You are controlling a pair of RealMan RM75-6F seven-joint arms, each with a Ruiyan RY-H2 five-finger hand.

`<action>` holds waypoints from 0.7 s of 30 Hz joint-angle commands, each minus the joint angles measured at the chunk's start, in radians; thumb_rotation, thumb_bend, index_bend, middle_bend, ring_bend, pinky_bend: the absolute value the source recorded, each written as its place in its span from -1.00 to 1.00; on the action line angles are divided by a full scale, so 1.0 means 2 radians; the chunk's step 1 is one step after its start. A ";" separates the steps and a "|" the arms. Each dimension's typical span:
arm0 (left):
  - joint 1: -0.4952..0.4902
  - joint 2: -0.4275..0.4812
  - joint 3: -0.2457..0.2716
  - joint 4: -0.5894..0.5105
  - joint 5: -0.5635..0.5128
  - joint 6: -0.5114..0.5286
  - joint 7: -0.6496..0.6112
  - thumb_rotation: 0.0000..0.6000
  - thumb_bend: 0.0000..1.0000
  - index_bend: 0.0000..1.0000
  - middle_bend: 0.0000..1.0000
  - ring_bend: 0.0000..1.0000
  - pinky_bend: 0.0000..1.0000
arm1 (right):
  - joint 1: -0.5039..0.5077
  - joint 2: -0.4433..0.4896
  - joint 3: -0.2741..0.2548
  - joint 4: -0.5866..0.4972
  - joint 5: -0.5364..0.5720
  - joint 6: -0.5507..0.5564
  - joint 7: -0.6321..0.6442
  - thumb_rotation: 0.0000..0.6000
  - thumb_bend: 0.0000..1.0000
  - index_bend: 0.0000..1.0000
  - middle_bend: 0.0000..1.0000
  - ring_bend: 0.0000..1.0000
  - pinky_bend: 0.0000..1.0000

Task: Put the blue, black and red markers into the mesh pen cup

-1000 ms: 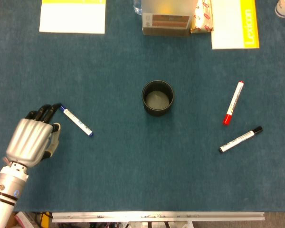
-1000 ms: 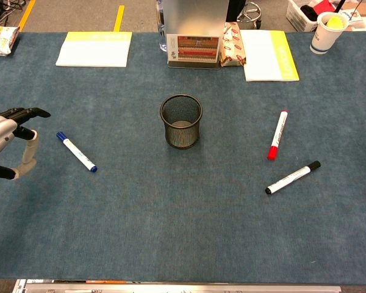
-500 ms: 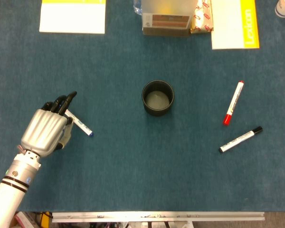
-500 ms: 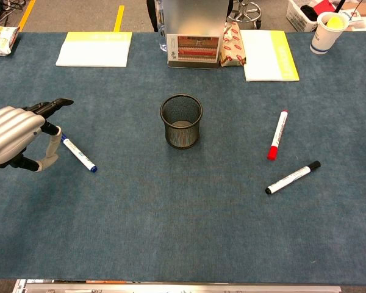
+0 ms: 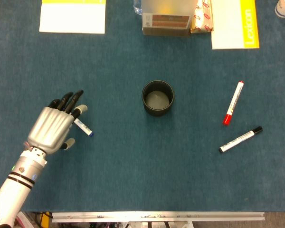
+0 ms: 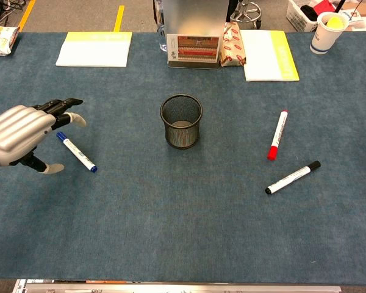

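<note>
The left hand hovers over the blue marker near the left edge of the surface, fingers spread and holding nothing; in the head view it covers the marker's upper end. No right hand shows in either view.

The step in hand looks like the pickup of the blue marker, the first of 3. To do it well, the hand should come down with thumb on one side of the barrel and fingers on the other, closing across the barrel near its middle so it does not pivot or roll off on the cloth. A grip too near one end would let the marker droop and make the drop into the mesh pen cup harder.

The blue marker lies flat, its long axis running diagonally from the far left toward the near right, and its near end points roughly toward the front edge.

The red marker and the black marker lie flat, well apart from the hand, toward the right edge. The cup stands upright near the middle of the surface.
</note>
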 commanded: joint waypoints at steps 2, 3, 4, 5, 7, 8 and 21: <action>-0.016 -0.012 -0.001 0.015 -0.005 -0.019 -0.001 1.00 -0.72 -0.53 -1.00 -0.91 -0.55 | 0.000 0.000 0.000 0.000 0.000 0.000 0.000 1.00 -0.11 0.02 -0.35 -0.42 0.00; -0.020 -0.014 -0.002 0.020 -0.007 -0.024 -0.004 1.00 -0.72 -0.52 -1.00 -0.93 -0.56 | 0.000 0.000 0.001 0.000 0.000 0.000 0.000 1.00 -0.11 0.02 -0.35 -0.42 0.00; -0.025 -0.018 -0.003 0.027 -0.009 -0.031 -0.007 1.00 -0.72 -0.52 -1.00 -0.94 -0.57 | 0.000 0.000 0.001 0.001 0.001 0.000 0.001 1.00 -0.11 0.02 -0.35 -0.42 0.00; -0.030 -0.021 -0.004 0.033 -0.010 -0.036 -0.012 1.00 -0.72 -0.51 -1.00 -0.96 -0.57 | 0.000 0.000 0.001 0.001 0.001 0.000 0.001 1.00 -0.11 0.02 -0.35 -0.42 0.00; -0.038 -0.027 -0.006 0.046 -0.011 -0.046 -0.025 1.00 -0.72 -0.49 -1.00 -0.99 -0.58 | 0.000 0.000 0.002 0.001 0.002 0.000 0.002 1.00 -0.11 0.02 -0.35 -0.42 0.00; -0.043 -0.031 -0.007 0.056 -0.009 -0.052 -0.033 1.00 -0.72 -0.48 -1.00 -0.99 -0.58 | 0.000 0.001 0.002 0.001 0.002 0.000 0.002 1.00 -0.11 0.02 -0.35 -0.42 0.00; -0.079 -0.049 0.001 0.124 0.002 -0.086 -0.060 1.00 -0.72 -0.34 -1.00 -1.00 -0.59 | 0.001 0.001 0.002 0.002 0.003 -0.003 0.005 1.00 -0.11 0.02 -0.35 -0.42 0.00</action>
